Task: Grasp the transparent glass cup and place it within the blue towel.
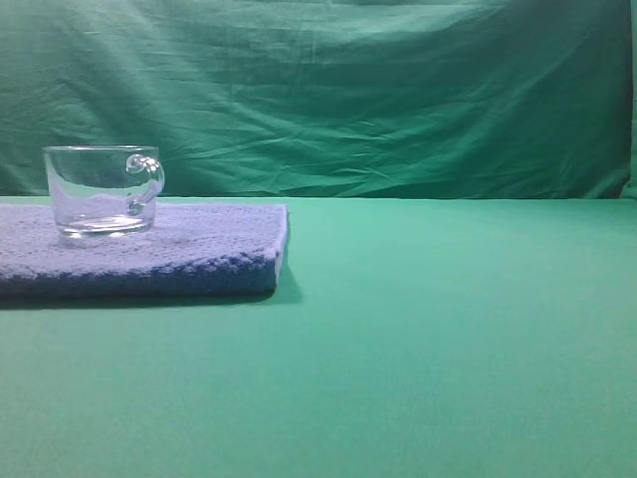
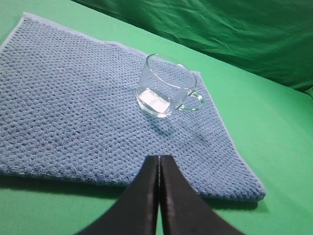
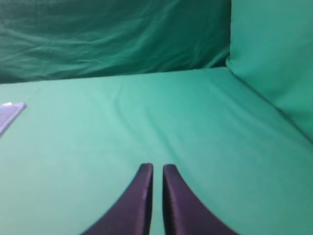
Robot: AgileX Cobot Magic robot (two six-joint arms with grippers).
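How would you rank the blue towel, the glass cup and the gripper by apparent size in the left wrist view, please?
1. blue towel, by far the largest.
2. left gripper, enlarged by its nearness to the camera, so unsure.
3. transparent glass cup, smallest.

The left pincer [image 2: 159,161] has its two dark fingers pressed together, tips touching, holding nothing. The right pincer [image 3: 157,169] is likewise empty, its fingers nearly together with a thin slit between the tips.
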